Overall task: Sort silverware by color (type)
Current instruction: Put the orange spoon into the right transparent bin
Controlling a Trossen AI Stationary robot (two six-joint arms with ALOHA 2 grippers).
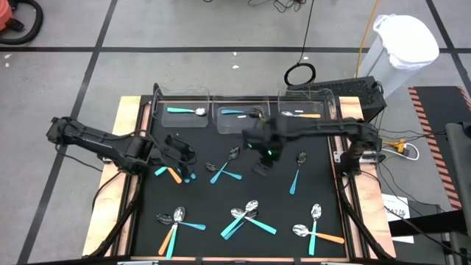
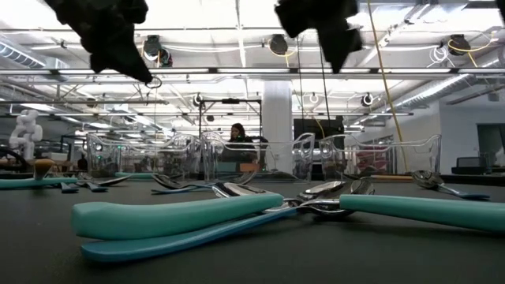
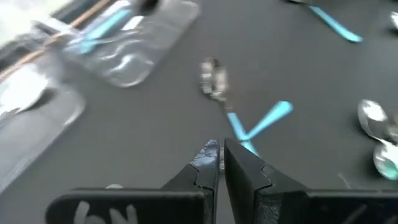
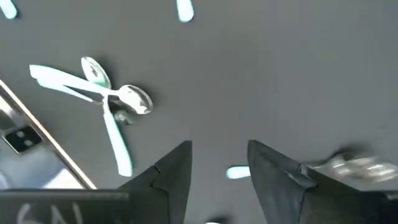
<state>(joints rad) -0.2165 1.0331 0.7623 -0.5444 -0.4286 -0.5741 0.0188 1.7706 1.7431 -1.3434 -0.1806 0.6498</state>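
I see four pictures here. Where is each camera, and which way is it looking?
High view: overhead, straight down on the black table; both arms show.
Low view: at tabletop height, looking across teal handles into the room; arms hang above.
Left wrist view: on the left arm, past the shut left gripper.
Right wrist view: on the right arm, past the open right gripper.
All four show spoons on that table.

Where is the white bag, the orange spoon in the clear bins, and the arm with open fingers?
white bag (image 1: 406, 38), high view, on its bunched top.
orange spoon (image 1: 303, 115), high view, on its handle.
right gripper (image 4: 219, 163), right wrist view, between its open fingertips.
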